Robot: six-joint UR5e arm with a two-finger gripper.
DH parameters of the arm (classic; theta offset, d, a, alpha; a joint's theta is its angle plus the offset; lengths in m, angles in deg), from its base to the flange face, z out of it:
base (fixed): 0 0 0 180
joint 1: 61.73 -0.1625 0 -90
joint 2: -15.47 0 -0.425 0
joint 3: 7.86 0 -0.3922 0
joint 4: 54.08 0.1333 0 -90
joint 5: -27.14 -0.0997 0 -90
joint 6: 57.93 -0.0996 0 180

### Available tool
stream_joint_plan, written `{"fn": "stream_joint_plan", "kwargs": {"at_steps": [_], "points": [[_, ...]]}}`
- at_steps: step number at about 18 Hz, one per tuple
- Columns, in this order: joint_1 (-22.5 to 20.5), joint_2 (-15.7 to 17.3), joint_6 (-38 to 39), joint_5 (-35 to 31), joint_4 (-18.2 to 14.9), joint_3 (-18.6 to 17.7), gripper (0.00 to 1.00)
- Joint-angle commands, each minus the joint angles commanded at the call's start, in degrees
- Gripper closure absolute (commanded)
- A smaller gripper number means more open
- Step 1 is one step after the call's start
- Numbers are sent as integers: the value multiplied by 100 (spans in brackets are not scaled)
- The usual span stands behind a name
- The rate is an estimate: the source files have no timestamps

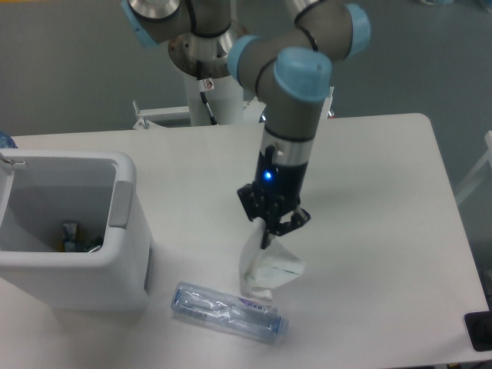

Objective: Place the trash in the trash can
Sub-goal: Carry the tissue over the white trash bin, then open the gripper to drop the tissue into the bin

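a: what's the gripper (270,228) doing?
b: its fingers are pinched on the top of the wrapper (265,267), which hangs below it, right of the bin (123,231).
a: is the wrapper off the table (369,200)?
b: can't tell; its lower edge is just above the bottle (228,311).
a: and the bottle?
b: lying flat on the table, just right of the bin's near corner. the bin holds a few small scraps (73,237).
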Motion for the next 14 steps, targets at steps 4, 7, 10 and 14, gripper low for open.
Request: {"fn": "stream_joint_plan", "kwargs": {"at_steps": [4,7,10,14], "points": [[271,502,264,284,9,-35,100],[675,687,554,275,17,-44,100],[1203,766,712,231,9,-53,100],[1713,749,704,274,26,-201,73]]}}
